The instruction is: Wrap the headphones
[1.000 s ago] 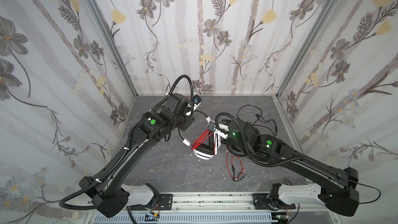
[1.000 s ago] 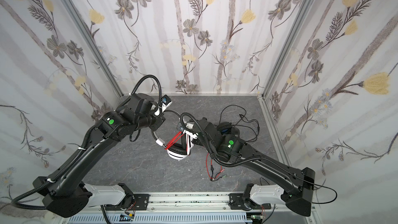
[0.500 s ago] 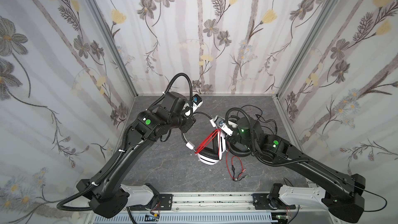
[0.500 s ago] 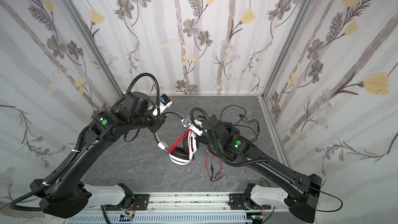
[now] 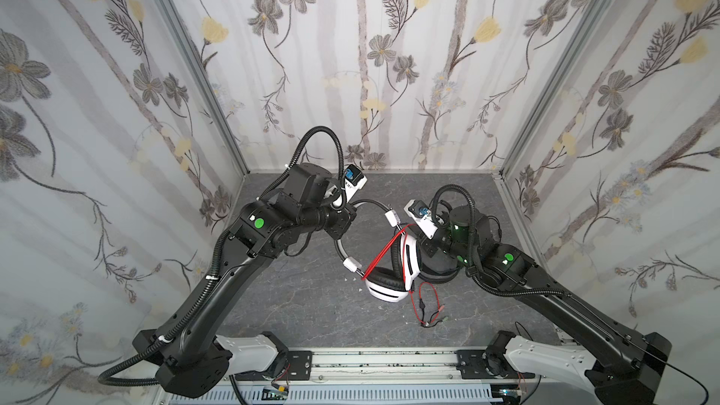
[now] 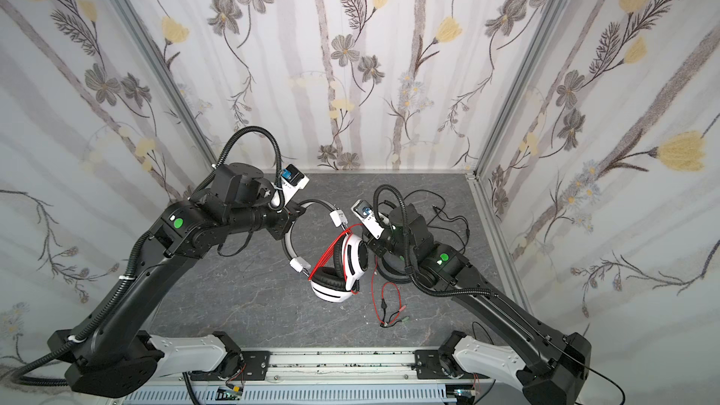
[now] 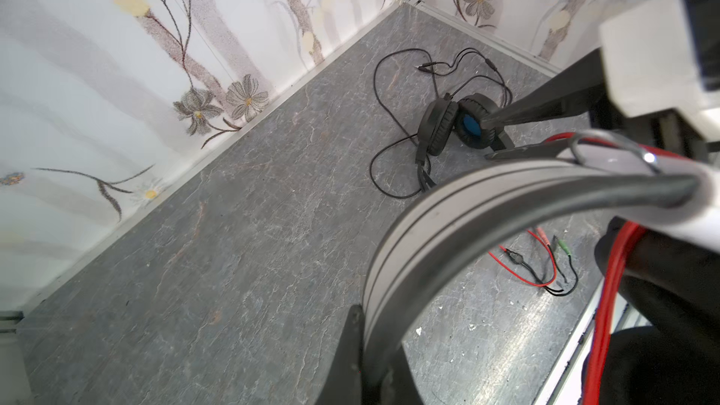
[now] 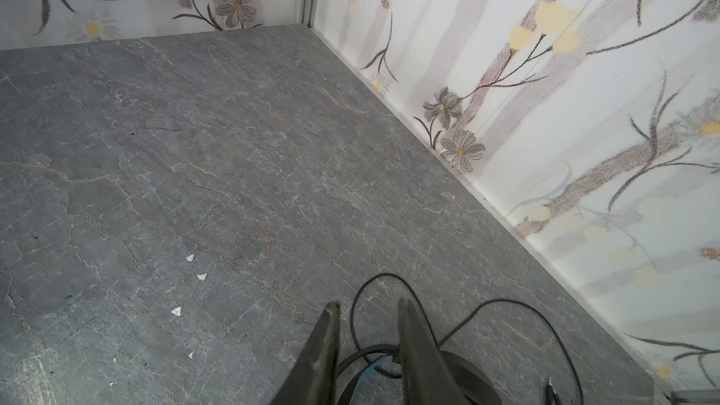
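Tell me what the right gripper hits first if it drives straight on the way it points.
Probably the white headset held up just ahead of the right gripper. Depth is unclear, so it may clear the headset.

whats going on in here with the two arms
The left tool is shut on the band of the white headset, holding it up. Its red cord runs in a few strands across the ear cups, the rest trailing on the table. The right tool is open and empty, over the black headset, which lies with its cord loose.
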`<state>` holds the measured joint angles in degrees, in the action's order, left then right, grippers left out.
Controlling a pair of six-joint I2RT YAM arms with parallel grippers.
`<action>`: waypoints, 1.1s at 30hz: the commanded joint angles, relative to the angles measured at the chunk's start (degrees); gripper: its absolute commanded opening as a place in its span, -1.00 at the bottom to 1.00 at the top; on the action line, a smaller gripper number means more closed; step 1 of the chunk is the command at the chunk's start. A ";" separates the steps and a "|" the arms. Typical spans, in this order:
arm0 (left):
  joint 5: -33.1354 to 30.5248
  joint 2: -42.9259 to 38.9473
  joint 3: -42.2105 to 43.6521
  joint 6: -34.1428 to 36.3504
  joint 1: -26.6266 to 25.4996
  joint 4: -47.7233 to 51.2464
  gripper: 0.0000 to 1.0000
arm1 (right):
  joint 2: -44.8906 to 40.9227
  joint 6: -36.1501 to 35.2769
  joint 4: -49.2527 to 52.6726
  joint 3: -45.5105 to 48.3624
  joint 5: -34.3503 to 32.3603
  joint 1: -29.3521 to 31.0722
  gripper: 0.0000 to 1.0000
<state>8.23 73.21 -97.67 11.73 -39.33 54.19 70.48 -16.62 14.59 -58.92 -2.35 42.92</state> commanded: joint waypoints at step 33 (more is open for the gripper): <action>-0.87 4.20 -19.29 -21.77 2.81 -12.88 -1.00 | -0.64 15.77 -21.54 7.85 18.98 -11.36 -0.20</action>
<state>8.69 77.17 -115.68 -6.22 -36.60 45.43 69.04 -3.03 -1.65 -51.18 13.96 31.88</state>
